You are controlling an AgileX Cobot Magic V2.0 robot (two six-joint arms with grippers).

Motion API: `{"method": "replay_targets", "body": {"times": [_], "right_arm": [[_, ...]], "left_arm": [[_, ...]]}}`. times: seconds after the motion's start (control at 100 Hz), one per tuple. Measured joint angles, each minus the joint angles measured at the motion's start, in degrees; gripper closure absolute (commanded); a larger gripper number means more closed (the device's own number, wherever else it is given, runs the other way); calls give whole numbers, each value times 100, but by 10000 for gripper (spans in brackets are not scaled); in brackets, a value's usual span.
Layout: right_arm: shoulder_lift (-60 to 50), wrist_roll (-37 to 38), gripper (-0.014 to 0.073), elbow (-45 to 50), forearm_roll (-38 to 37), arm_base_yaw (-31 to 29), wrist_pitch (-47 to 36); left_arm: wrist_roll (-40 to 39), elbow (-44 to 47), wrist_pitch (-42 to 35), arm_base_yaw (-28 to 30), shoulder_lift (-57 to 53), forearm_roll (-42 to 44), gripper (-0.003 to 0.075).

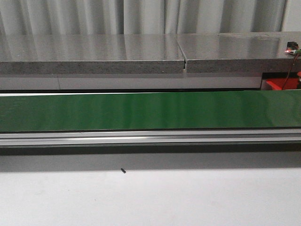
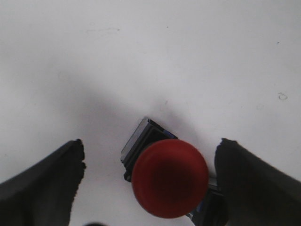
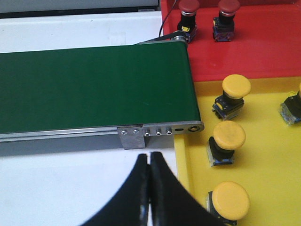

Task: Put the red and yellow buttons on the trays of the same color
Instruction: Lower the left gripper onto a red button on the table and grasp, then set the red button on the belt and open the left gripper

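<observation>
The left gripper [image 2: 150, 183], jaws spread, straddles a red button [image 2: 170, 177] cut off below. The right gripper [image 3: 150, 188], jaws pressed together, partly hides the yellow tray [image 3: 263, 117]; the red tray [image 3: 263, 42] runs off-frame.

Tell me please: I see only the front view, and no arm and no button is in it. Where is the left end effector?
Observer: The left end effector is open over the white table, with a red button between its fingers, not gripped.
Operator: And the right one?
Observer: The right end effector is shut and empty, near the end of the green belt.
Operator: Are the trays close to it?
Observer: Yes. A yellow tray holds yellow buttons, and the red tray next to it holds two red buttons.
</observation>
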Motion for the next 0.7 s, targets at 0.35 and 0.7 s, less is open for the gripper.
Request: {"method": "replay_targets", "body": {"times": [0.35, 0.7], "right_arm": [[0, 0, 660, 0, 0, 0, 0], [0, 0, 660, 0, 0, 0, 0]], "left_arm": [[90, -27, 71, 0, 96, -13, 480], [274, 139, 307, 36, -703, 98, 480]]}}
